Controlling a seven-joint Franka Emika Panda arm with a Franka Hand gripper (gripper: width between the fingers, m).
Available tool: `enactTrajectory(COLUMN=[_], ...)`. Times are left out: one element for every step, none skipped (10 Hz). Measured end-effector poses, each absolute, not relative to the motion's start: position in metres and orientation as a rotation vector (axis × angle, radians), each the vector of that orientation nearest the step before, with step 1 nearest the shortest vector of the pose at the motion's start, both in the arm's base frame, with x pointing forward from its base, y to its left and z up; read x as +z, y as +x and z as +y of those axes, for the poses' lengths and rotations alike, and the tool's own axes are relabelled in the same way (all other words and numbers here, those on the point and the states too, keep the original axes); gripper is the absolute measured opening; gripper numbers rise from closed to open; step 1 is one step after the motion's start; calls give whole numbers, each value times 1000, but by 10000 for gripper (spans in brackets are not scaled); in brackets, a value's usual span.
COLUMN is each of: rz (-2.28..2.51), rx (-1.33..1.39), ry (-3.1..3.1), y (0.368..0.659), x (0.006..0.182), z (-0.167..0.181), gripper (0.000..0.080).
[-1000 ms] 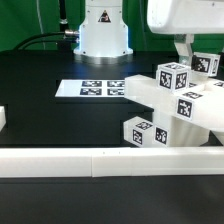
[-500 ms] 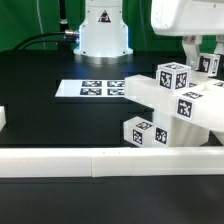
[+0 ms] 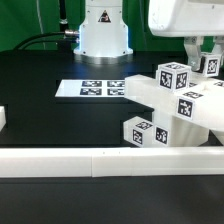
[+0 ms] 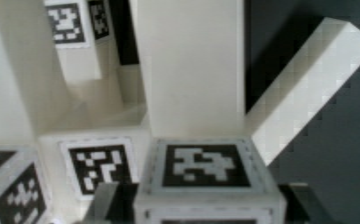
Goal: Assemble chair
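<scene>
The chair [image 3: 178,104] is a cluster of chunky white tagged pieces at the exterior view's right: square posts, a sloping panel and a low tagged block [image 3: 143,131]. My gripper [image 3: 203,50] comes down from the top right and is shut on a white tagged post [image 3: 210,66] at the back of the cluster. In the wrist view the post [image 4: 202,170] fills the space between my gripper's [image 4: 203,206] two dark fingers [image 4: 109,206], with other white posts [image 4: 74,60] beyond it.
The marker board [image 3: 95,88] lies flat on the black table left of the chair. The long low white border rail [image 3: 100,160] runs along the front. The arm's white base [image 3: 103,30] stands at the back.
My gripper has closed on the tagged post. The other pieces have not moved.
</scene>
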State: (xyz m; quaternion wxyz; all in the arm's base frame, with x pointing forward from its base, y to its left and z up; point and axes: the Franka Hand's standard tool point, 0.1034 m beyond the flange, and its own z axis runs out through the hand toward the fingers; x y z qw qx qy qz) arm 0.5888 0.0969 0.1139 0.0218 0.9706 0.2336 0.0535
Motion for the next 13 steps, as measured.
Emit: enactTrajectory(rz=[485,275,115,7,-29,-175,-317,-482,-670,-847,-1041,-1200,-1303], rx=[187,206,220,228,228,227,224,220,230,225,217,214,213], ry=[3074,3115,3132,3139,3141,3150,3151,3146,3134,3107,3057,3009,2974], y=[589,589,590,590,591,590,590,590,590,589,588,589,589], x=[114,114,113,114,114,114,114,114,113,114,113,113,114], z=[97,97,99,102,102,103,104,105,104,106,108,110,113], gripper=[271,271,271,271,271,271,271,271,271,271,271,271,271])
